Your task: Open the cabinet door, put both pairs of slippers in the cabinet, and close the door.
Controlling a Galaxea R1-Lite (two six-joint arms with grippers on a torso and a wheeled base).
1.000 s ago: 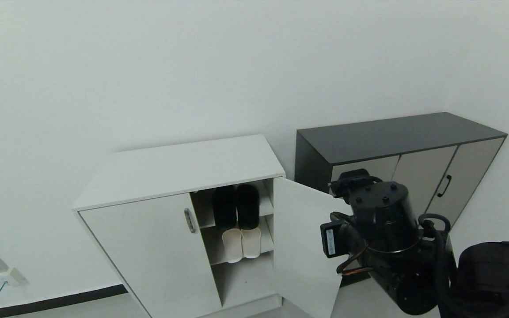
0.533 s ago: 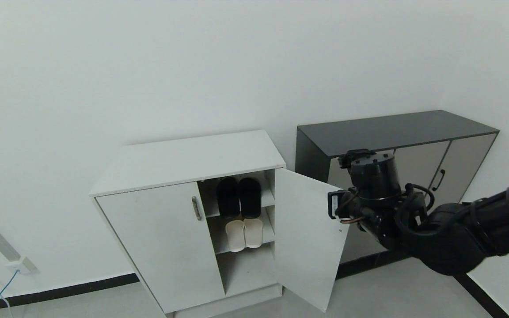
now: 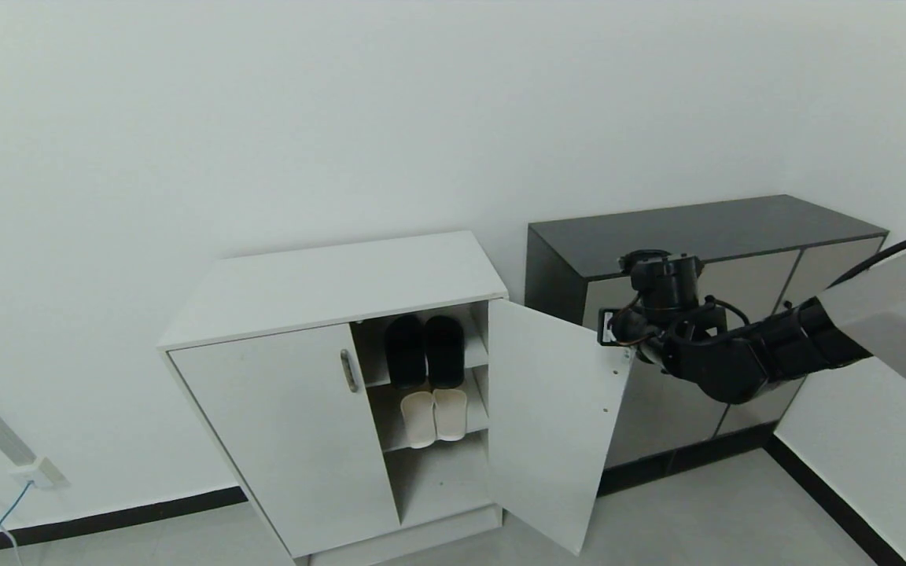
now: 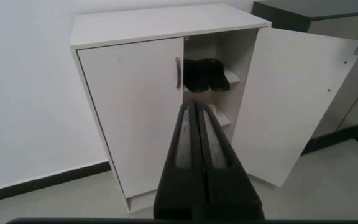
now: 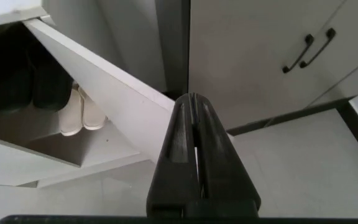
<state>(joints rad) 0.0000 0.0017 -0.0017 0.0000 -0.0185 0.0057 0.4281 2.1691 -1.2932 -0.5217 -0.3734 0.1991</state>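
As both pairs sit shelved, I log only closing as left. Left gripper (image 4: 196, 106): fingers pressed together, empty, idle facing the cabinet (image 3: 327, 283). Right gripper (image 5: 194, 102): likewise pinched closed (a blunt pusher, I judge), behind the open door (image 3: 547, 417). Beyond: white slippers (image 3: 433, 417) mid-shelf, black slippers (image 3: 424, 350) above.

- Far ends of the black slippers (image 3: 424, 350) are lost in shadow under the top edge of the cabinet (image 3: 327, 287).
- The white slippers (image 3: 435, 415) are partly tucked out of sight beneath the upper shelf.
- In the left wrist view, the left claw (image 4: 196, 106) covers most of the white slippers.
- The cabinet's lower left corner is cropped by the head view's bottom edge.
- The open door (image 3: 551, 417) turns its outer face away from the head camera.
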